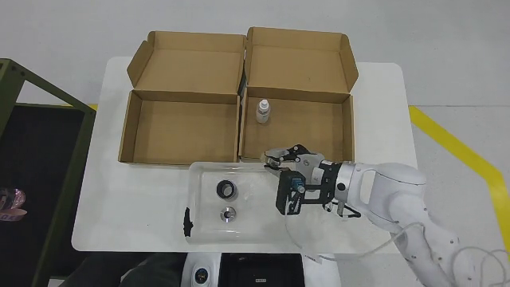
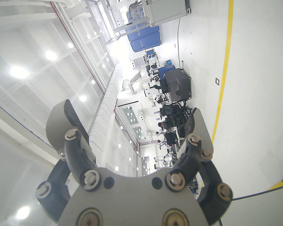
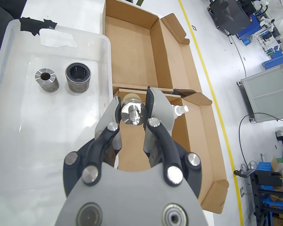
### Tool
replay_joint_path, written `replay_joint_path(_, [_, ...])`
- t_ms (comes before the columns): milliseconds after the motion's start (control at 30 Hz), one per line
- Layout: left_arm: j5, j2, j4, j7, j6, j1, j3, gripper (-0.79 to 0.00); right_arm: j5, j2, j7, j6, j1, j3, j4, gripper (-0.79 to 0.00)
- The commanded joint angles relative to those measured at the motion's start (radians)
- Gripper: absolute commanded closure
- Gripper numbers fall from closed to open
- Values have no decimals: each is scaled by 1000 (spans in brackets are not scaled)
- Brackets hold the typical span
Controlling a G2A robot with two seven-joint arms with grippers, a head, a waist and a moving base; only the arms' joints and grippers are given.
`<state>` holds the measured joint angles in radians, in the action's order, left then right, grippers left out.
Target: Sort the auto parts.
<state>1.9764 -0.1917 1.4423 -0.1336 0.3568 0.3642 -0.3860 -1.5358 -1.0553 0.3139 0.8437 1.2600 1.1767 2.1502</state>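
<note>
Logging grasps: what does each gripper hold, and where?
The right gripper clamps a shiny silver metal fitting across its faceted collar; the left gripper is open and empty.

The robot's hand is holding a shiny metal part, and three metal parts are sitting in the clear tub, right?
Not three, two: the right wrist view shows a grey cylinder and a black-rimmed bearing in the clear tub. The right gripper is indeed holding a shiny metal part.

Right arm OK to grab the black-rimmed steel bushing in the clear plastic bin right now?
Probably not yet. The right tool is shut on a shiny silver metal fitting, so it must drop that first. The black-rimmed steel bushing itself stands uncovered in the open clear plastic bin.
</note>
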Motion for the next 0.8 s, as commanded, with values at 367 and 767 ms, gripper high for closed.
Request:
replay_joint_path(367, [0,0,0,0,0,0,0,-785,99,-9,14,-62,-79,-2,-84,0])
replay_joint_path(767, [0,0,0,0,0,0,0,-785,218,-25,78,-76,-214,-44,-273,0])
